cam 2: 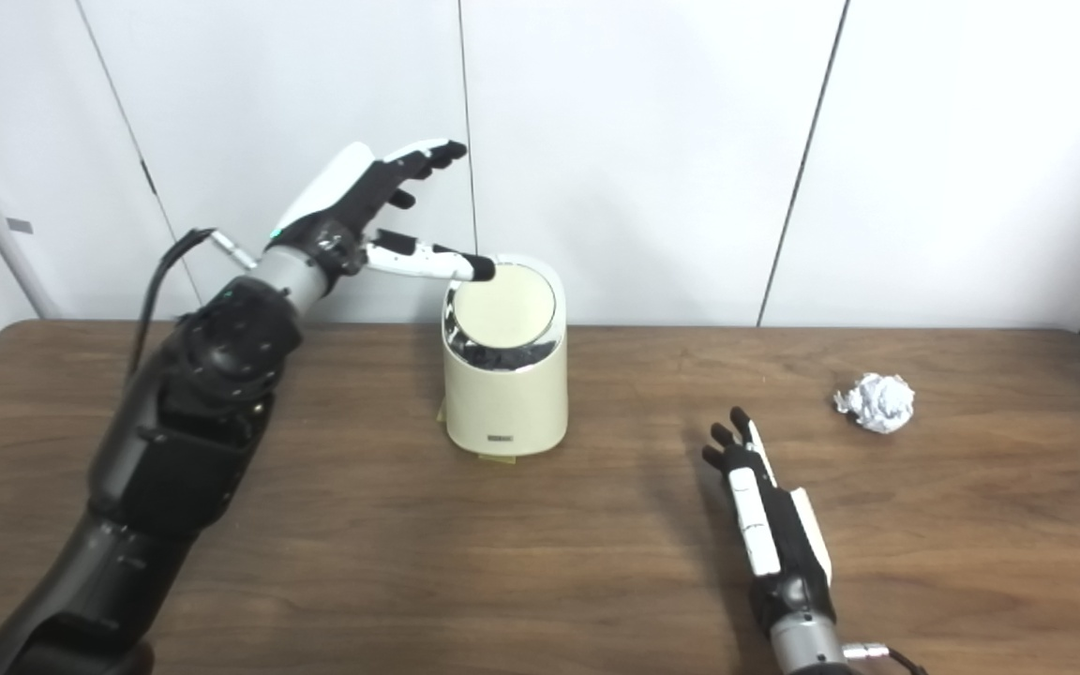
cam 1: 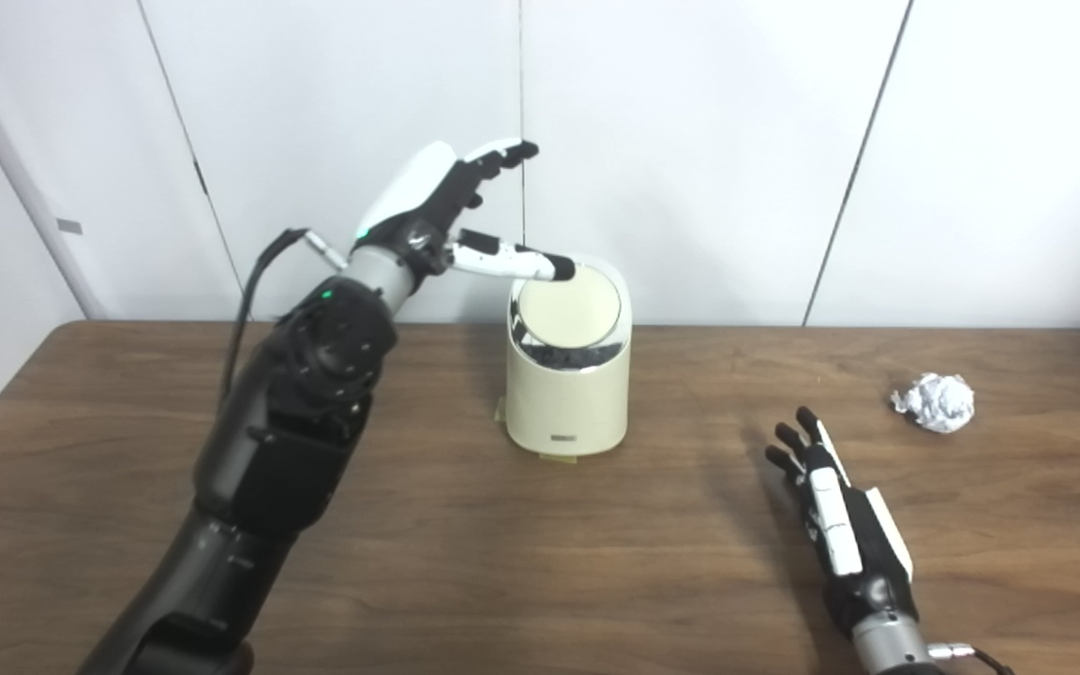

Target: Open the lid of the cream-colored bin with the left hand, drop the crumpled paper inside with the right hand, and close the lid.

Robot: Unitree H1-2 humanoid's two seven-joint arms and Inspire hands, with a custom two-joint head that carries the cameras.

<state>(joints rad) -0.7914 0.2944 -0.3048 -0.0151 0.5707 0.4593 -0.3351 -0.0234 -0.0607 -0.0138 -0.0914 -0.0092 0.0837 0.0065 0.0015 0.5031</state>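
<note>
The cream-colored bin (cam 1: 566, 375) stands toward the far edge of the table (cam 1: 540, 581), roughly midway along it, its round lid (cam 1: 569, 307) tilted to face the near edge. The lid looks shut, or nearly so; a dark band shows under its lower rim, and I cannot tell whether that is a gap or just trim.

The left hand (cam 1: 437, 211) is raised above the table just beside the bin's upper left. Its fingers are spread and hold nothing: most point up and away toward the wall, while one digit (cam 1: 517, 262) reaches out sideways, its dark tip at the lid's upper left rim. It seems to touch there, though I cannot be sure.

The crumpled paper (cam 2: 874, 401) lies well off toward the right edge of the table, at about the same depth as the bin. The right hand (cam 2: 765, 525) hovers above the table near the near edge, fingers straight and close together, gripping nothing, pointing toward the far edge. The paper lies ahead of it and to its right, clearly apart.

So, as I judge it, the lid belongs to the left hand, already at the rim, and the push has to come from that upper left side. The paper is plainly the right hand's reach.
</note>
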